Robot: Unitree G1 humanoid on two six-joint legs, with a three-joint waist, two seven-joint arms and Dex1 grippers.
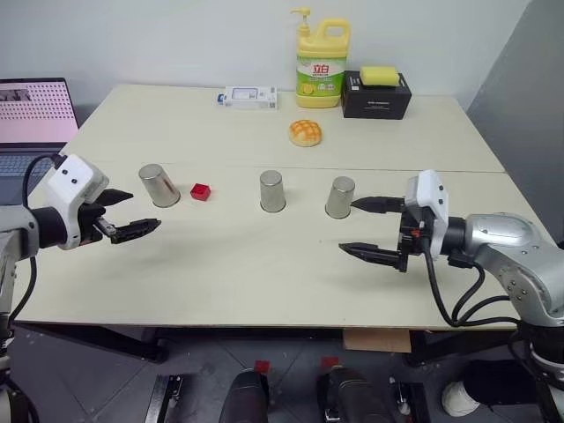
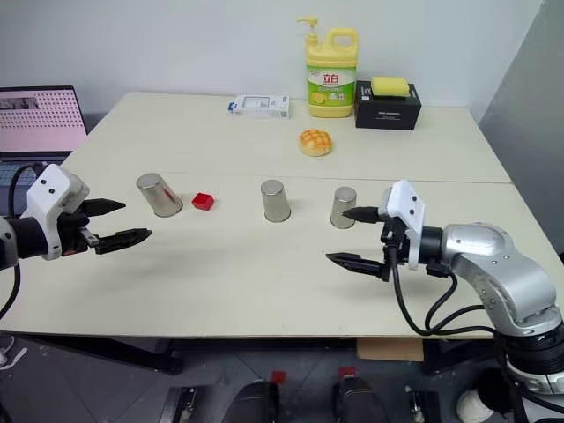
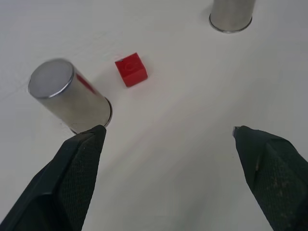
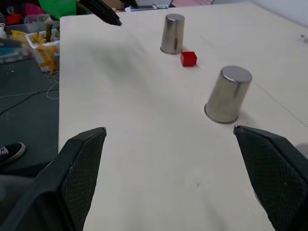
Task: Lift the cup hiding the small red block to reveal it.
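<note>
Three steel cups stand upside down in a row on the table: a left cup [image 1: 159, 185], a middle cup [image 1: 272, 191] and a right cup [image 1: 340, 196]. The small red block [image 1: 201, 191] lies uncovered on the table just right of the left cup, which stands slightly tilted in the picture. My left gripper [image 1: 141, 211] is open and empty, hovering left of and nearer than that cup. In the left wrist view the cup [image 3: 70, 96] and block [image 3: 131, 70] lie beyond its fingers. My right gripper [image 1: 348, 226] is open and empty beside the right cup, its upper fingertip close to it.
A yellow dish soap bottle [image 1: 321, 66], a black box [image 1: 376, 99] with a yellow sponge on it, a bun [image 1: 305, 133] and a small white box [image 1: 249, 97] sit at the table's far side. A laptop [image 1: 35, 119] stands off the left edge.
</note>
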